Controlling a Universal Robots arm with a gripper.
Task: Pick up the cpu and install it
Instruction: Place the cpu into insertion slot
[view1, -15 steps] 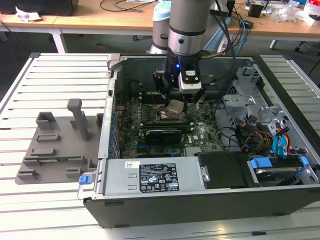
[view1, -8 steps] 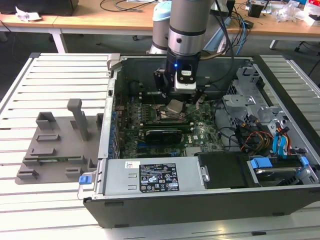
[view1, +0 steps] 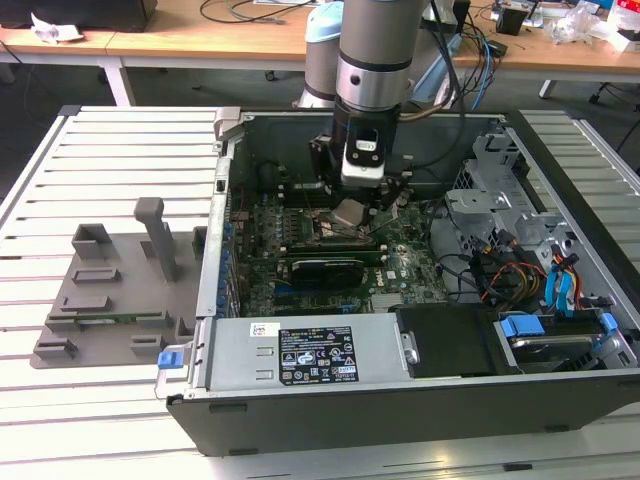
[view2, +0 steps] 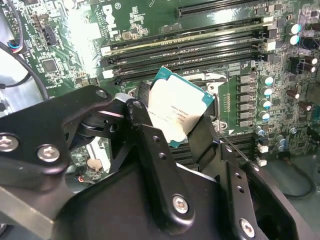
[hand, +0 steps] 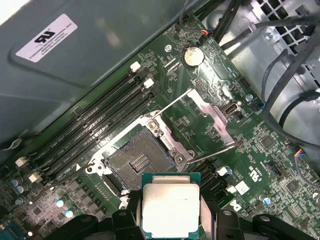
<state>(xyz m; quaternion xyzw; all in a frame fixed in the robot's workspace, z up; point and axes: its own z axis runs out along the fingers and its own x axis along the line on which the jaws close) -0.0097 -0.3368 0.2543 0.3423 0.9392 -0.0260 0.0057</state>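
The gripper (hand: 171, 222) is clamping the cpu (hand: 170, 205) by two opposite edges and is holding it above the motherboard (hand: 252, 150), near the open socket (hand: 136, 159). Any offset or tilt while lowering is risking bent socket pins.

Soft, even room light fills the exterior view: the slatted bench (view1: 100, 150) is bright, while the inside of the computer case (view1: 380, 415) lies in shadow. In the second wrist view, strong glare washes out a patch of the motherboard (view2: 85, 25). In the first wrist view, the lid of the cpu (hand: 170, 212) gleams pale.
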